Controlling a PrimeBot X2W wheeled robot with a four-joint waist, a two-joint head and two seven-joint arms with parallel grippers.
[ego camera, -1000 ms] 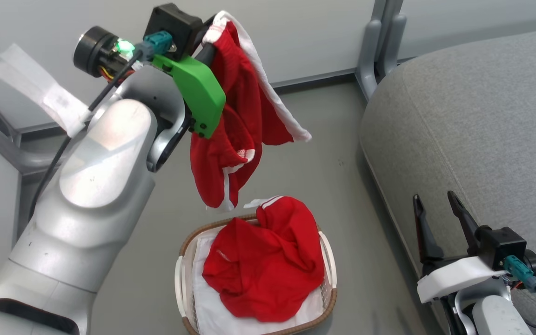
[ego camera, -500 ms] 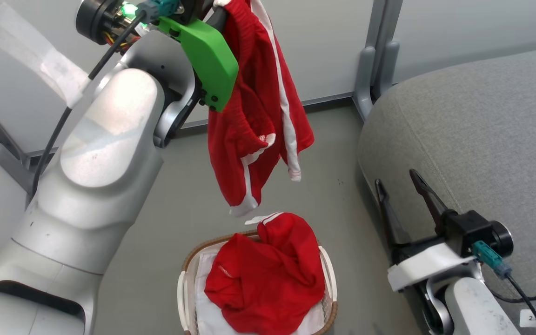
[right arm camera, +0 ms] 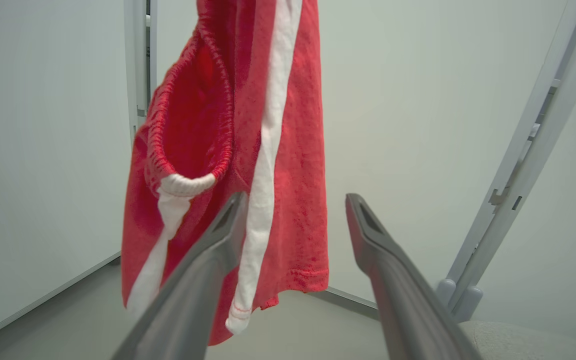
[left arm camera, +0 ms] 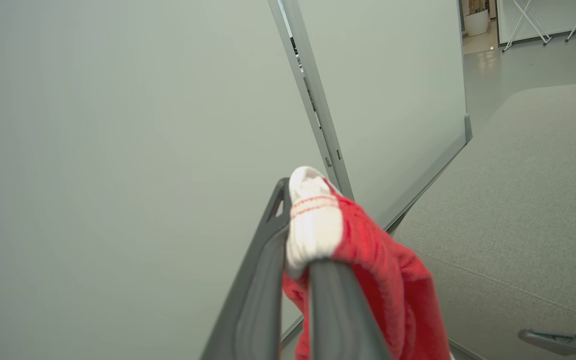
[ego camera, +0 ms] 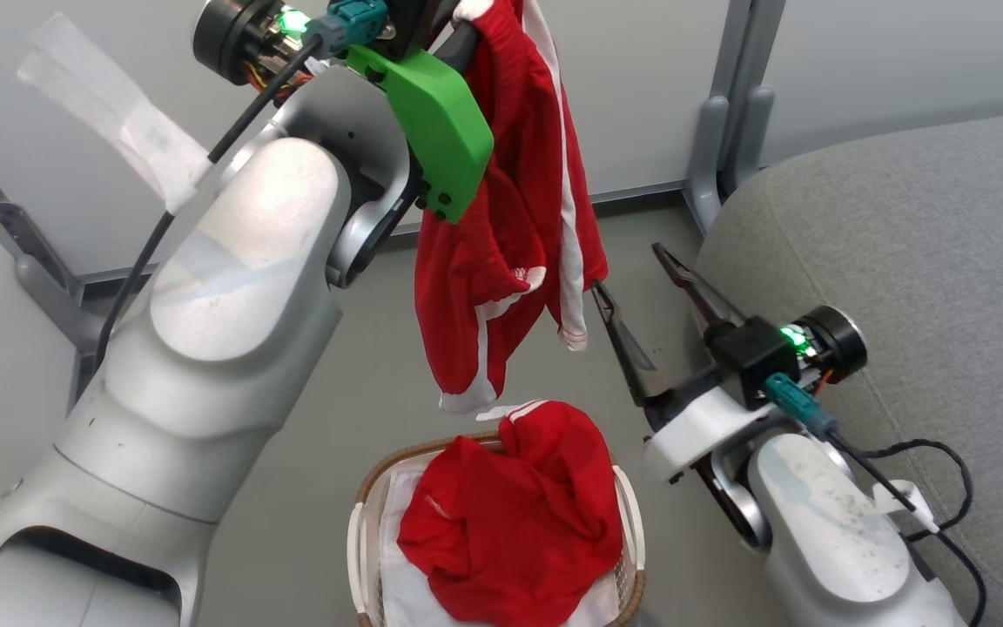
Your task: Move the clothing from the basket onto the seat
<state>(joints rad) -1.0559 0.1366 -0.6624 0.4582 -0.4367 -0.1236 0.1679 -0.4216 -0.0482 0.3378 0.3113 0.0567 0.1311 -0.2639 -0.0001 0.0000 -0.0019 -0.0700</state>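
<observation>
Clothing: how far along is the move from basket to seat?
Done: one red garment is out of the basket, hanging from the shut left claw. In hand: the open right claw points at its lower hem, not gripping. Left: the seat in view holds no clothing, and a second red garment lies in the basket.

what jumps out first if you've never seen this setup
A bright red garment with white stripes hangs high in the middle, pinched at its white edge by the left claw. Below it, a second red garment lies heaped in the basket. The right claw stands open beside the hanging cloth, with the grey seat at the right.
</observation>
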